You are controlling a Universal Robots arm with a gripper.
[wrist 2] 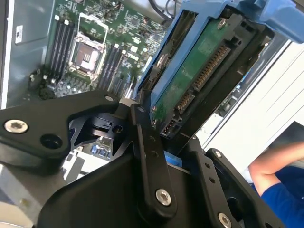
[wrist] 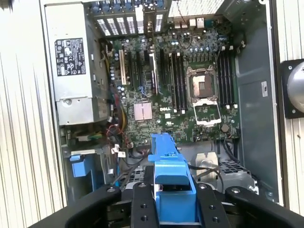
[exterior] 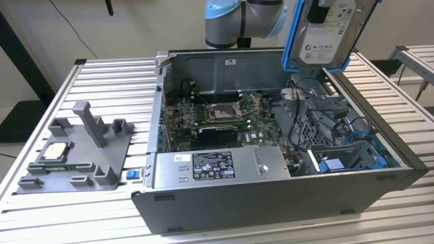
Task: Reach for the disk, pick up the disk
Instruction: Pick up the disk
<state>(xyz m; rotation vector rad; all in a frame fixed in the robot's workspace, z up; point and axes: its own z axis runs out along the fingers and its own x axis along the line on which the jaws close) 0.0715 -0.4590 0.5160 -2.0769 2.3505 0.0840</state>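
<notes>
The pick-up step looks finished: the tool (wrist 2: pixel 178 156) is closed on the disk (exterior: pixel 324 35), which hangs at the top right of the exterior view, well above the open computer case (exterior: pixel 271 203) on the worktop (exterior: pixel 101 76). I judge the next move needs only a steady hold. Inside the case lie the motherboard (exterior: pixel 217 119) and the power supply (exterior: pixel 217 165).

We see our arm (exterior: pixel 244 18) held high above the open computer case (exterior: pixel 271 203), toward its back wall. Our gripper (wrist: pixel 175 204) points down over the case, its two black fingers (wrist 2: pixel 152 161) closed on either side of the disk (exterior: pixel 326 35), which hangs clear above the case.
</notes>
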